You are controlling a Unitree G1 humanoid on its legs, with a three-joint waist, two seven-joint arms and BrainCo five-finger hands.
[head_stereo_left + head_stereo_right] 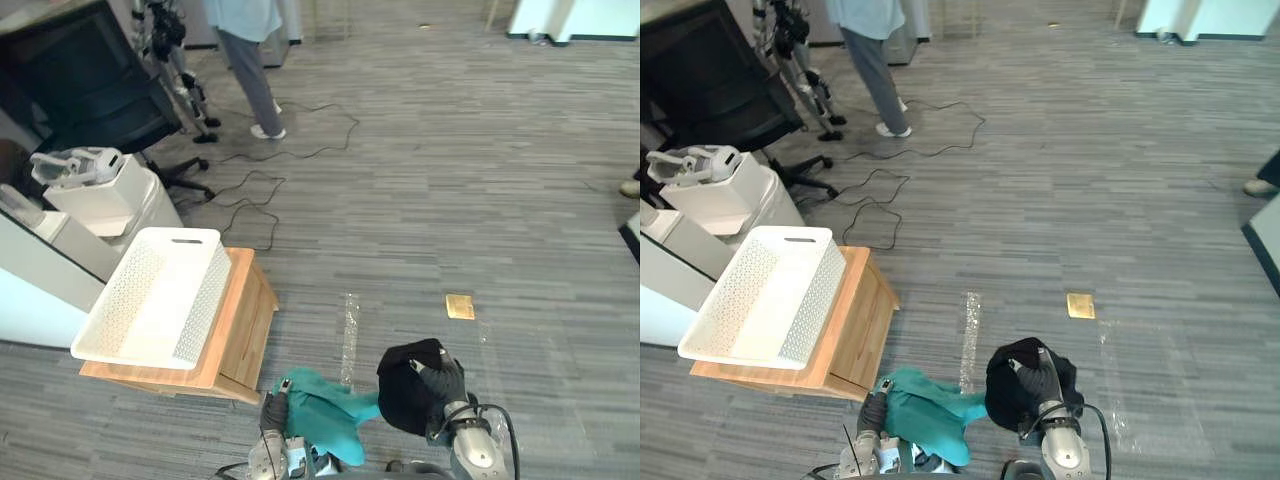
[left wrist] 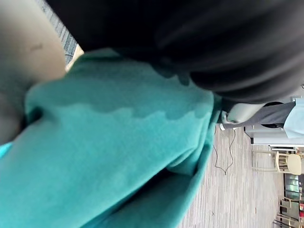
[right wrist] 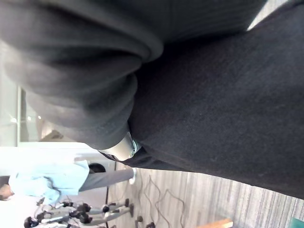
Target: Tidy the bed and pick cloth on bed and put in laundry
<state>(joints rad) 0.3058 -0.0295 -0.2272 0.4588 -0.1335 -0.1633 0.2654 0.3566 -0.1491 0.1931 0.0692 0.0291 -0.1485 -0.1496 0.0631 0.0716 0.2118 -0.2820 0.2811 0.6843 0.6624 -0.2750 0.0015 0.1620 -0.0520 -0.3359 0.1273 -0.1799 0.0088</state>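
My left hand (image 1: 273,410) sits low at seven o'clock with the teal cloth (image 1: 325,412) spilling from it toward five o'clock; my fingers are closed on the cloth. My right hand (image 1: 443,381), at five o'clock, curls around the bunched black cloth (image 1: 398,392). The two cloths touch. The white laundry basket (image 1: 200,300) stands on the wooden table (image 1: 243,322) between eight and nine o'clock. A person (image 1: 250,60) stands at eleven o'clock.

Stereo head pair looks down, shares basket (image 1: 205,295); wrist views against teal cloth (image 2: 118,156), black cloth (image 3: 218,95).
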